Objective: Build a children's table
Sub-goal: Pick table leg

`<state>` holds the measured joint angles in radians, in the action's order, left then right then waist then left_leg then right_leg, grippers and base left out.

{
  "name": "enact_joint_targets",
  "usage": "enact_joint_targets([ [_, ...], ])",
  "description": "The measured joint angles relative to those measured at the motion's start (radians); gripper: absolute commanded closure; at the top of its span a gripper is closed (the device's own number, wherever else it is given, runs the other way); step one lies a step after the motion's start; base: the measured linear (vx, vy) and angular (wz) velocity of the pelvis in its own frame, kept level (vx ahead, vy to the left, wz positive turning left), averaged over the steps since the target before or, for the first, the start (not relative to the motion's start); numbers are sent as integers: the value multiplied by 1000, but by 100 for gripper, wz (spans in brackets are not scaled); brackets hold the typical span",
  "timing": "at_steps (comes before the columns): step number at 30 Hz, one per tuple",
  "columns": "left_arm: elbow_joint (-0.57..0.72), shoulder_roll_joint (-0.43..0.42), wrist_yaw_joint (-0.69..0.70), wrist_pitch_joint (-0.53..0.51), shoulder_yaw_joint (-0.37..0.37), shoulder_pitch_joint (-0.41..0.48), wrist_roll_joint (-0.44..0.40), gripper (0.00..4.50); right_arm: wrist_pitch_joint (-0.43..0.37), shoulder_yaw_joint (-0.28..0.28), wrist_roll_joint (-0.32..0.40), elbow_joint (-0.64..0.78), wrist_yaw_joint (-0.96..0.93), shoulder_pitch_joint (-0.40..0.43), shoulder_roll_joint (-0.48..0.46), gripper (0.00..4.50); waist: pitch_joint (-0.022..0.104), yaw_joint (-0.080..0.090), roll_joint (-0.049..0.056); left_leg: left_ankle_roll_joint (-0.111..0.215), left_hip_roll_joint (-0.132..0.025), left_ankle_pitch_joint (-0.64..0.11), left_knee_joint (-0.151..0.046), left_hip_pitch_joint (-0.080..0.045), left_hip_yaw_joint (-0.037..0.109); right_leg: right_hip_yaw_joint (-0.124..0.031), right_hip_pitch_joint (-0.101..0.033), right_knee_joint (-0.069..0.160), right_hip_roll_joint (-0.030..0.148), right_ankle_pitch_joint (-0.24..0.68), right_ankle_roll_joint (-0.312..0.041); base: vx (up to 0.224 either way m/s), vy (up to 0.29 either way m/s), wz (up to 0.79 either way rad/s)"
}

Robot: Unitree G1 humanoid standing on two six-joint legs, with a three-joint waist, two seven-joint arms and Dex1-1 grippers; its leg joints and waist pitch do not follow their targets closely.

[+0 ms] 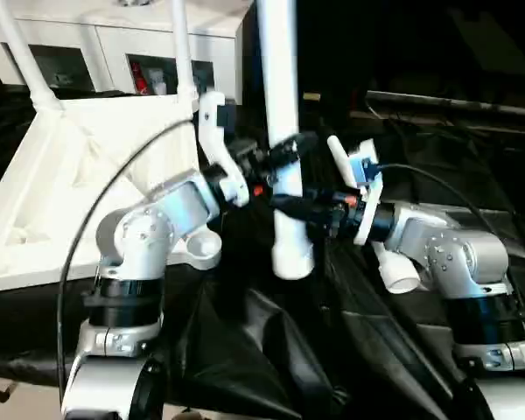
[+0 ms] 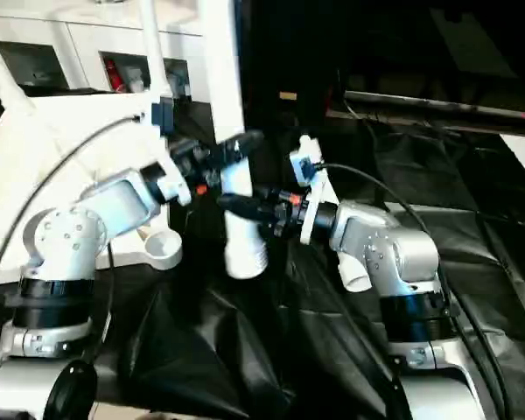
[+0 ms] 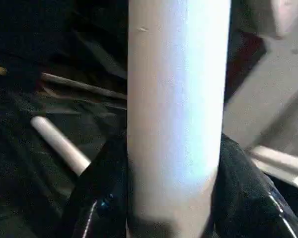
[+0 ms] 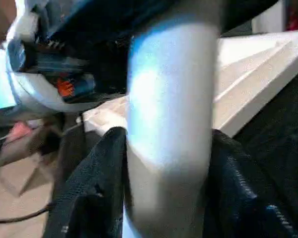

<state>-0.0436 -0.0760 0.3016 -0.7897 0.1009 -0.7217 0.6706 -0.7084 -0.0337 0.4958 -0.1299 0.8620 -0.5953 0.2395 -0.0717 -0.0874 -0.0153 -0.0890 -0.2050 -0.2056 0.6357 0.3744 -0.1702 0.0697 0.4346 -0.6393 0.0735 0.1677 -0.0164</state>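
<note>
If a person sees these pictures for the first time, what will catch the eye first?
First, the upright white leg at the centre, gripped from both sides by the left claw and the right claw. Next, the upturned tabletop at the left, two legs already standing in it.

The two eye views look forward and down from the robot's head over both silver forearms, taking in the same scene from slightly offset spots: the upright white leg [image 1: 284,131] at centre, the white tabletop [image 1: 61,166] lying ribbed side up at the left, black cloth [image 1: 271,350] below. The left wrist view sits very close to that leg [image 3: 176,109], looking along the left pincer [image 3: 174,198] toward a second leg [image 3: 59,144] on the dark cloth. The right wrist view is equally close (leg [image 4: 169,114] between the right pincer [image 4: 166,188] fingers), facing the tabletop's edge [image 4: 258,64] and the left arm's wrist [image 4: 44,74].
</note>
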Motion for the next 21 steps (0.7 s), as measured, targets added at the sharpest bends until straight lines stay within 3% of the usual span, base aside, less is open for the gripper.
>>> enact_joint_targets([
  [3,-4,6,-58,25,-24,0,-63,265,48,-59,-85,5,-82,0,-25,153,0,0,0,0,0,0,0,0,0,0,0,0,0,0,1,0,0,0],
  [9,-22,22,-159,70,-37,-21,-160,266,91,-160,-221,-24,-213,0,-87,149,0,0,-1,0,0,0,-1,3,0,0,1,3,0,0,1,0,0,0],
  [11,-22,22,-177,79,-42,-37,-189,266,93,-162,-235,-62,-272,-1,-128,178,0,0,-1,0,0,0,-1,4,0,0,1,4,0,0,1,0,0,0],
  [21,-22,28,-177,100,-42,-37,-200,266,89,-113,-220,-102,-296,-20,-148,239,0,0,-1,3,0,0,-2,8,0,0,1,8,0,-3,-3,0,0,0],
])
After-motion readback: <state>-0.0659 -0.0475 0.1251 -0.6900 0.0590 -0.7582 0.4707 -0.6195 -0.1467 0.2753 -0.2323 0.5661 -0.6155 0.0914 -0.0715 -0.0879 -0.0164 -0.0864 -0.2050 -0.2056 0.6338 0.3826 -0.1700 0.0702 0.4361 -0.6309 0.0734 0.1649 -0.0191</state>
